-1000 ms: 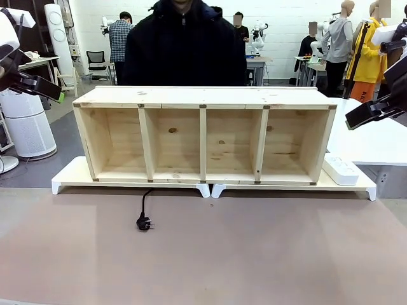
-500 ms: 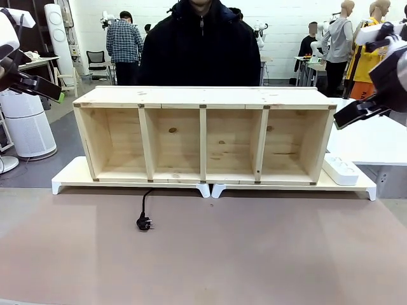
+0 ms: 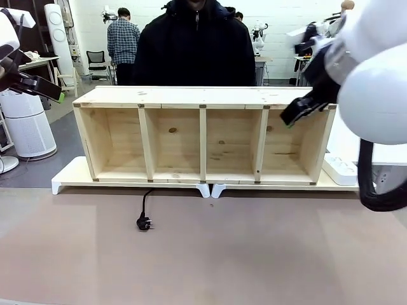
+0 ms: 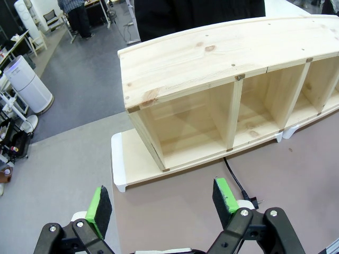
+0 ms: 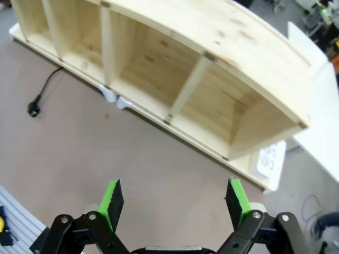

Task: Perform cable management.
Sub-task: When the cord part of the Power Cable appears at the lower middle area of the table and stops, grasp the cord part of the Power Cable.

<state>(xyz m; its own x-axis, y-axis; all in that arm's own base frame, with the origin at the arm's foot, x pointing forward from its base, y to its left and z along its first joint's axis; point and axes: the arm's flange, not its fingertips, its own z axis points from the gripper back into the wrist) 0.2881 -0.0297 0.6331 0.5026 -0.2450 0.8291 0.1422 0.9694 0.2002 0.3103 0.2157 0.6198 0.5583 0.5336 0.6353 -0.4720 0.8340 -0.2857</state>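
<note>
Cable [image 3: 144, 204]: thin black cord. A short run comes out from under the wooden shelf unit [image 3: 203, 95], below its second compartment from the left, and ends in a plug [image 3: 144, 223] lying flat on the bench [image 3: 267, 254]. The rest of its length is hidden.
Cable, change: none; it lies as it did a second ago.
Right gripper [image 5: 175, 200]: spread wide, green pads [image 5: 237, 197] well apart, holding nothing.
Right gripper, change: a second ago it hung at the far right edge of the front view. It has swung in toward the middle and now hangs in front of the shelf's rightmost compartment, high above the bench.
Left gripper [image 4: 161, 205]: spread, empty, raised at the upper left of the front view; unchanged.
Meaning for the task: judged an approach only just begun; the cable is not yet touched and nothing is tidied.
Cable relative to right gripper: well apart, down and to the left across the bench. In the right wrist view the plug [image 5: 33, 108] sits far off at the left edge.
Cable relative to left gripper: well below it. In the left wrist view the cord [image 4: 233, 174] runs down beside one pad [image 4: 224, 194].
Power strip [image 3: 341, 170]: white, on the right riser beside the shelf's end.
</note>
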